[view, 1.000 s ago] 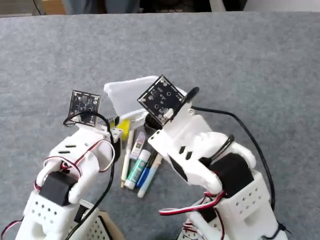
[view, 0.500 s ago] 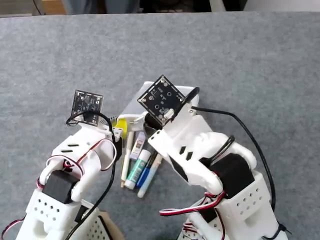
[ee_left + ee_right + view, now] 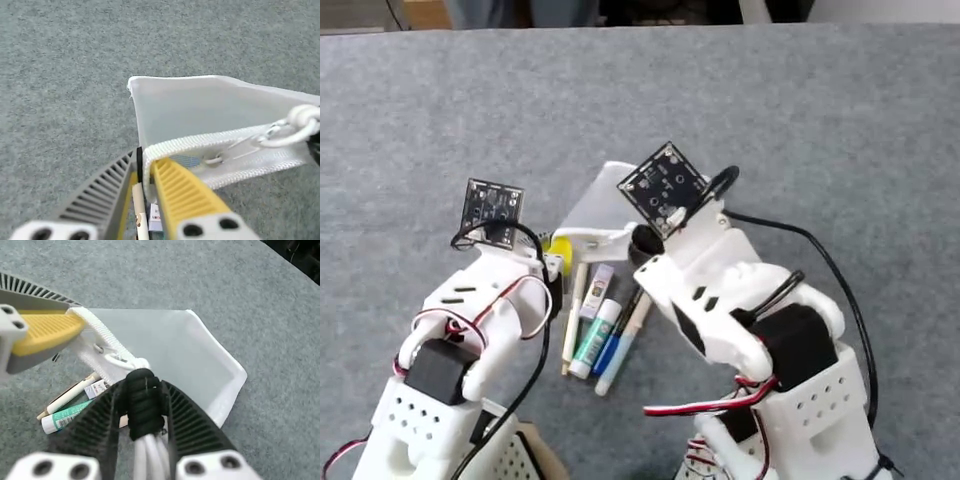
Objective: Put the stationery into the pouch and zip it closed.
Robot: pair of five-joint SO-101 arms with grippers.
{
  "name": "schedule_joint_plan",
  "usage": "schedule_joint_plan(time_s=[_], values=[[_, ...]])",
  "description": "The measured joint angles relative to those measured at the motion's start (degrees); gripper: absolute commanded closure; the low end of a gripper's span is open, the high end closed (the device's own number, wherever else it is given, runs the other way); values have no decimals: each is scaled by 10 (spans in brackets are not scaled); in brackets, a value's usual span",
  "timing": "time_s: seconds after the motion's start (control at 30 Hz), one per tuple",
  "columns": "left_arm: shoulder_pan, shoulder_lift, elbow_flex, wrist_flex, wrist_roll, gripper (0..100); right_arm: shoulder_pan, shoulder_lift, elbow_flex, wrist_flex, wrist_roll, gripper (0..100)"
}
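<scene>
A translucent white pouch [image 3: 592,208] lies between the two arms. My left gripper [image 3: 143,162], with one grey and one yellow finger, is shut on the webbing corner of the pouch [image 3: 200,107] at its zip end. My right gripper [image 3: 144,390] is shut on the black toggle of the zip pull, with its white cord [image 3: 300,120] running to the zipper. The stationery [image 3: 600,325], several pens, a green-and-white tube and a blue marker, lies on the cloth beside the pouch, just below both grippers. A few pieces of the stationery [image 3: 70,405] lie close to the pouch [image 3: 175,345].
Grey cloth [image 3: 820,120] covers the table, with open room beyond the pouch and to both sides. A brown cardboard corner [image 3: 538,455] sits at the near edge by the left arm's base.
The right arm has moved right and away, taking the zip pull with it. The pouch, earlier lifted and spread to the left, now lies lower and stretched between the two grippers.
</scene>
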Motion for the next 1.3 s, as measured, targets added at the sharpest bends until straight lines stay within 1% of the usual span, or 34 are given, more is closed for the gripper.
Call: schedule_joint_plan(time_s=[0.1, 0.3, 0.57, 0.83, 1.17, 1.3], values=[[0, 0, -4, 0, 0, 973, 8, 0, 0, 0, 0, 986], [0, 1, -8, 0, 0, 973, 55, 0, 0, 18, 0, 986], [0, 2, -8, 0, 0, 973, 64, 0, -1, 59, 0, 986], [0, 4, -8, 0, 0, 973, 138, 0, -1, 64, 0, 986], [0, 3, -8, 0, 0, 973, 179, -44, -1, 64, 0, 986], [0, 3, -8, 0, 0, 973, 180, -50, -1, 67, 0, 986]])
